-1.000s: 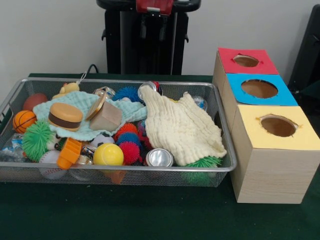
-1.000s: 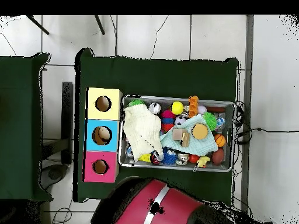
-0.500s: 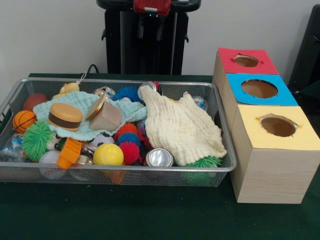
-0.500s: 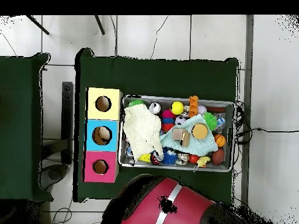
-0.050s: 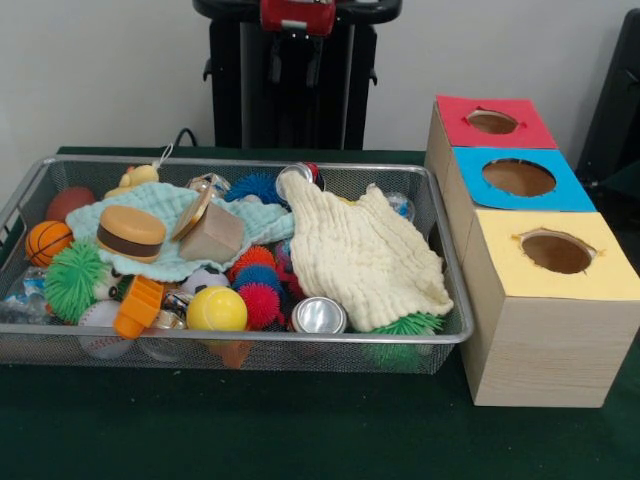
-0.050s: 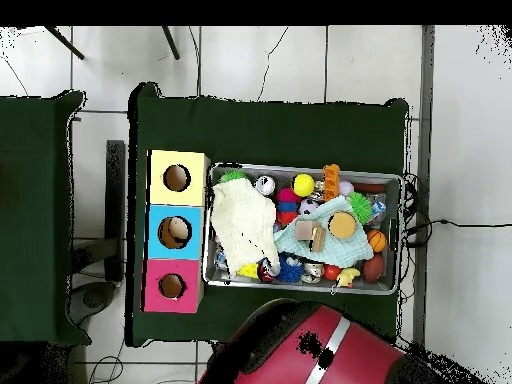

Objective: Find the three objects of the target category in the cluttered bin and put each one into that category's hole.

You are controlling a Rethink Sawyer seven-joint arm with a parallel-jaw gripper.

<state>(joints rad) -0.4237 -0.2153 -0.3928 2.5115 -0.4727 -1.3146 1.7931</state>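
Overhead view: gripper state cannot be determined. Targets may be missed, since the cream cloth (image 5: 368,255) covers clutter at the wire bin's (image 5: 250,342) box-side end.

One wire bin (image 5: 455,330). Three boxes, each with one hole: red (image 5: 495,122), blue (image 5: 520,178), yellow (image 5: 555,255). Two cloths: cream (image 5: 365,255) and mint (image 5: 160,215). Two cans show (image 5: 318,315) (image 5: 296,175). One toy burger (image 5: 130,232), one yellow ball (image 5: 217,309), one basketball (image 5: 46,240).
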